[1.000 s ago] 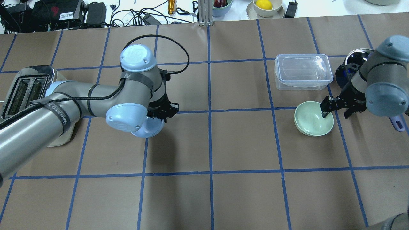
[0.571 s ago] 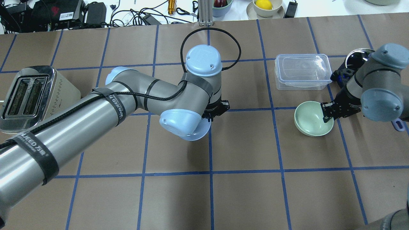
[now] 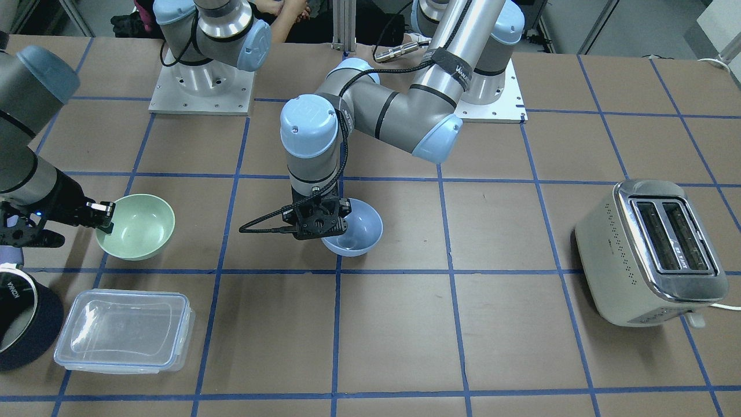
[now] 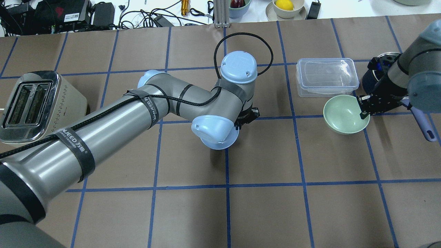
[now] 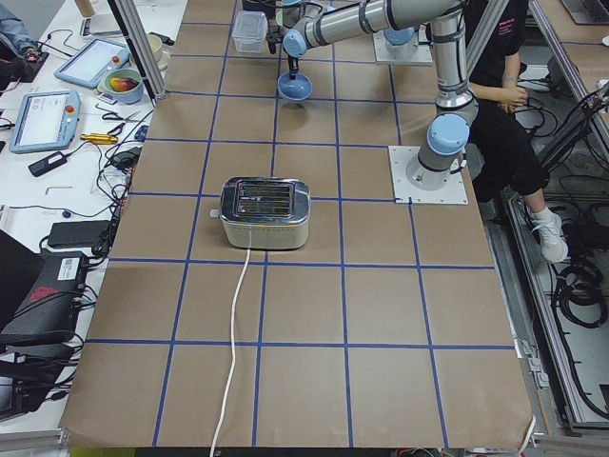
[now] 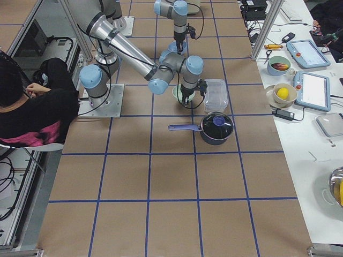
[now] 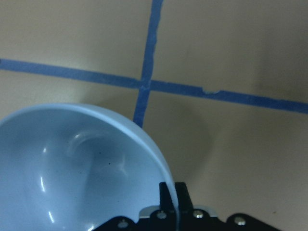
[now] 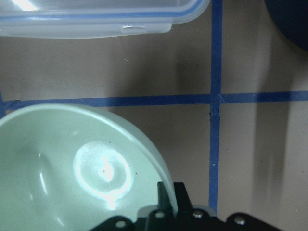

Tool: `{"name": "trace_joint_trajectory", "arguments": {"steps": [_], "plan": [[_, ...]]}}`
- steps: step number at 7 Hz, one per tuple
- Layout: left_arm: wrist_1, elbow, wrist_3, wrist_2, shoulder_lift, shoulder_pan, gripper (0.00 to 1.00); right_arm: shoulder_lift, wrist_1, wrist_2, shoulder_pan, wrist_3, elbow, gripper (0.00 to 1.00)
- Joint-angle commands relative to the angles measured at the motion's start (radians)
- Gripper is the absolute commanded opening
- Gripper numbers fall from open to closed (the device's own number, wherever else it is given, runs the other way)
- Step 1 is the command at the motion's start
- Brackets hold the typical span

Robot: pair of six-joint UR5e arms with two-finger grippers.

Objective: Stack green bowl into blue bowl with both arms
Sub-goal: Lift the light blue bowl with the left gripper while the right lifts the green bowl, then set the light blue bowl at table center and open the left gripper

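My left gripper [image 3: 315, 223] is shut on the rim of the pale blue bowl [image 3: 360, 231] and holds it just above the table's middle. In the overhead view the bowl [image 4: 225, 144] peeks out under the left arm's wrist, and the left wrist view shows the rim [image 7: 72, 168] pinched between the fingers [image 7: 169, 199]. My right gripper [image 4: 363, 108] is shut on the rim of the mint-green bowl [image 4: 344, 115], slightly tilted and off the table at the right. It also shows in the front view [image 3: 139, 226] and the right wrist view [image 8: 62, 168].
A clear lidded plastic container [image 4: 325, 76] lies just beyond the green bowl. A dark pot [image 3: 23, 318] with a purple handle [image 4: 425, 127] stands by the right arm. A toaster [image 4: 31, 103] stands at the far left. Blue tape lines grid the brown table.
My left arm has carried the blue bowl rightwards to the table's middle. My right gripper has closed on the rim of the green bowl and lifted it a little off the table.
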Motion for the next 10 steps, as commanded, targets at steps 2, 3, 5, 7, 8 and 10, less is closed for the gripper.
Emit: {"name": "trace_joint_trajectory", "arguments": {"steps": [2,3,5,7,8,10], "plan": [[-0.009,0.027,0.020,0.001,0.022,0.018,1.00,-0.002,0.116,0.060,0.049,0.018,-0.119,0.00],[-0.035,0.033,0.114,0.004,0.065,0.051,1.00,0.000,0.112,0.067,0.088,0.033,-0.121,0.00],[-0.224,0.035,0.333,-0.011,0.226,0.195,1.00,-0.005,0.104,0.144,0.184,0.201,-0.121,0.00],[-0.385,0.041,0.634,-0.103,0.358,0.451,1.00,0.006,0.078,0.169,0.371,0.396,-0.119,0.00],[-0.425,0.047,0.688,-0.104,0.410,0.504,1.00,0.016,0.070,0.201,0.445,0.453,-0.118,0.00],[-0.619,0.125,0.753,-0.059,0.507,0.549,1.00,0.080,-0.044,0.287,0.560,0.576,-0.114,0.00]]}}
